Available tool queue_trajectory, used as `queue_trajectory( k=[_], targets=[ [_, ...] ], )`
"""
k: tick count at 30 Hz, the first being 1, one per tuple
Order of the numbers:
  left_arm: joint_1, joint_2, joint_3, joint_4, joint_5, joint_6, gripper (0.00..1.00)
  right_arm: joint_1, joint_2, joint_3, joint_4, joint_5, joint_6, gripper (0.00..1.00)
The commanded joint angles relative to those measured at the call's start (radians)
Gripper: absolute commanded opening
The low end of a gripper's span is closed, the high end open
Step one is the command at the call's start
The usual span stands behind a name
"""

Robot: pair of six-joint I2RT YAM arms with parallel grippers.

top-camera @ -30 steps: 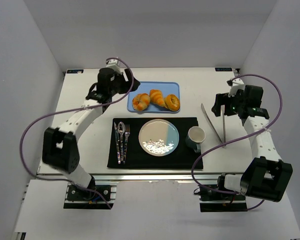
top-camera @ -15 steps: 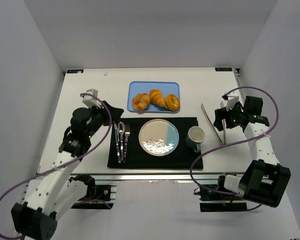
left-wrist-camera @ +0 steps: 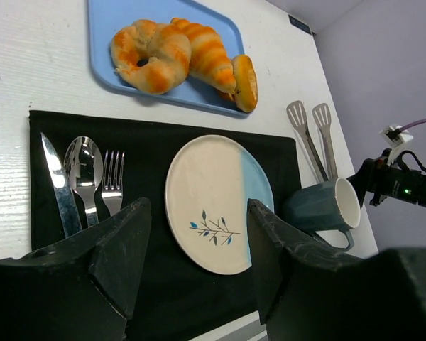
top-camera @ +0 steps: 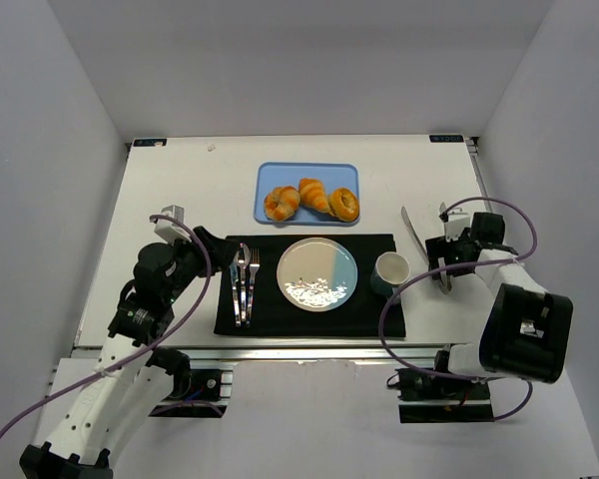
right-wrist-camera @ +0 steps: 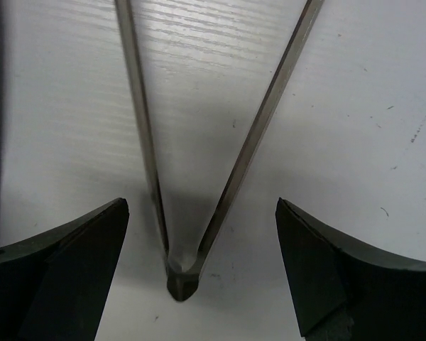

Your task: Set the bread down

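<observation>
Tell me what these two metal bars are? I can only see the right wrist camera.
Observer: They are tongs. The left wrist view shows their flat, slotted ends.
Operator: Where's the bread?
Observer: Three pieces of bread lie on a blue tray, beyond the plate.
Operator: Is any bread on the plate?
Observer: No, the top view shows no bread on it.
</observation>
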Motion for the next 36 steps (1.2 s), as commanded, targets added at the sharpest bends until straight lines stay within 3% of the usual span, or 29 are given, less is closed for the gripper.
queue_trajectory(
  k=[1,12,16,19,20,23,28,31,36],
  targets=[
    [0.000,0.017,0.012,-0.012,-0.015,0.001,0.66,0.004,0.087,0.010,0.112,0.035,0.032,0.89],
    [0.000,0.025,0.023,-0.025,-0.027,-0.007,0.66,0.016,0.193,0.034,0.182,-0.012,0.058,0.66],
    [0.000,0.022,0.023,-0.028,-0.027,-0.010,0.66,0.016,0.210,0.042,0.191,-0.029,0.062,0.53],
    [-0.002,0.025,0.031,-0.029,-0.027,-0.010,0.66,0.016,0.210,0.052,0.187,-0.054,0.056,0.30],
    [0.000,0.026,0.032,-0.029,-0.027,-0.010,0.66,0.016,0.208,0.068,0.184,-0.060,0.053,0.19],
    [0.000,0.028,0.046,-0.040,-0.030,-0.007,0.66,0.016,0.181,0.141,0.127,-0.103,0.053,0.08],
    [0.000,0.022,0.057,-0.049,-0.035,-0.010,0.66,0.051,0.093,0.322,-0.027,-0.219,0.041,0.13],
    [0.000,0.022,0.062,-0.052,-0.035,-0.015,0.66,0.110,0.093,0.451,-0.115,-0.233,0.016,0.31],
    [0.000,0.016,0.068,-0.061,-0.035,-0.016,0.66,0.211,0.102,0.565,-0.169,-0.224,0.009,0.43]
  ],
)
